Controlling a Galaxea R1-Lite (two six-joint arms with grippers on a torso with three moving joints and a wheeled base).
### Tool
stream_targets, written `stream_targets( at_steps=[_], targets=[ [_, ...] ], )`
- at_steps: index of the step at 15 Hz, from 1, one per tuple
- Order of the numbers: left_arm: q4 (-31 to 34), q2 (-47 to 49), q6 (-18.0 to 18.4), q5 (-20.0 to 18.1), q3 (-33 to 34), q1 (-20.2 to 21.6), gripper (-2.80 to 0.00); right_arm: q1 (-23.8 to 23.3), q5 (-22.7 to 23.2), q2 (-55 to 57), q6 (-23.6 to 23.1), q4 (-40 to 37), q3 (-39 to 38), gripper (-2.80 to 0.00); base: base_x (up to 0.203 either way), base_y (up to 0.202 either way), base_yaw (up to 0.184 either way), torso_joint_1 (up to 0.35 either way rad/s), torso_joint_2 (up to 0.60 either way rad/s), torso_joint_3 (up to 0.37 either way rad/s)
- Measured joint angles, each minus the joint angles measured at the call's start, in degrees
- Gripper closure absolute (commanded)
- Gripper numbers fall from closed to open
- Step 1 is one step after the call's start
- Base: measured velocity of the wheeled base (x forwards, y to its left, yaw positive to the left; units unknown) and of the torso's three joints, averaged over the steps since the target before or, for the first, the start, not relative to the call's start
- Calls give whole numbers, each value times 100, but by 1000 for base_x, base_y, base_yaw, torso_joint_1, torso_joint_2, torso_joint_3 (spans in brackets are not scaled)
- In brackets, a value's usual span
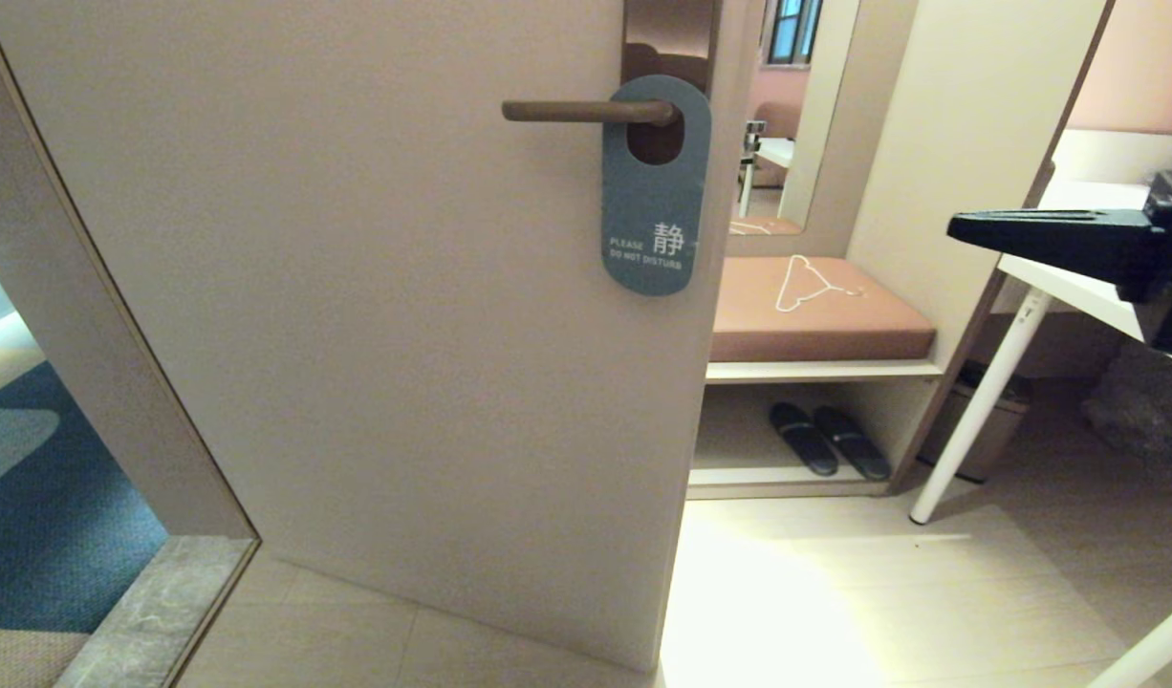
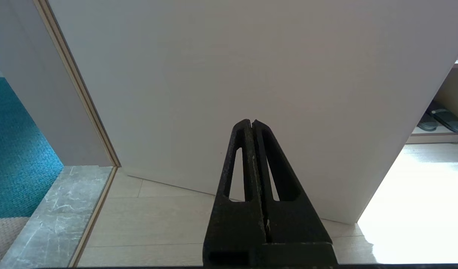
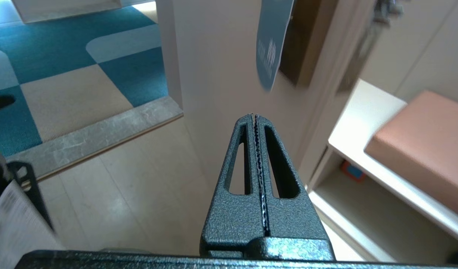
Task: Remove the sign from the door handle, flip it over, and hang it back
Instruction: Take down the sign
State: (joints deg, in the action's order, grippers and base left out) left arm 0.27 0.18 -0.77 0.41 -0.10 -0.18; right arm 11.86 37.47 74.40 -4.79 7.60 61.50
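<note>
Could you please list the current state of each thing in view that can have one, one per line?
sign: hanging on the handle, blue "do not disturb" side out.
handle: level, through the sign's hole.
door: open.
right gripper: jaws shut, empty, in the air to the right of the sign.
left gripper: jaws shut, empty, facing the lower door.
coat hanger: lying flat on the bench cushion.
slippers: paired on the shelf under the bench.

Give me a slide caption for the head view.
Blue sign hangs on the door handle; shut right gripper approaches from the right.
</note>
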Motion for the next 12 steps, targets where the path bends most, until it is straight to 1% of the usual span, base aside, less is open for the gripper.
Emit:
stream_targets(
  at_steps=[2,5,6,8,12],
  targets=[
    [-2,0,3,0,0,0,0,174,-108,497,-16,6,519,0,0,0,0,0,0,0],
    [0,0,3,0,0,0,0,443,-300,1092,-127,19,941,0,0,0,0,0,0,0],
    [-2,0,0,0,0,0,0,531,-375,1240,-150,34,996,-280,0,0,0,0,0,0],
    [0,0,0,0,0,0,0,693,-410,1491,-187,77,1044,-280,0,0,0,0,0,0],
    [-2,0,2,0,0,0,0,765,-394,1793,-180,91,1061,-280,0,0,0,0,0,0]
  ],
)
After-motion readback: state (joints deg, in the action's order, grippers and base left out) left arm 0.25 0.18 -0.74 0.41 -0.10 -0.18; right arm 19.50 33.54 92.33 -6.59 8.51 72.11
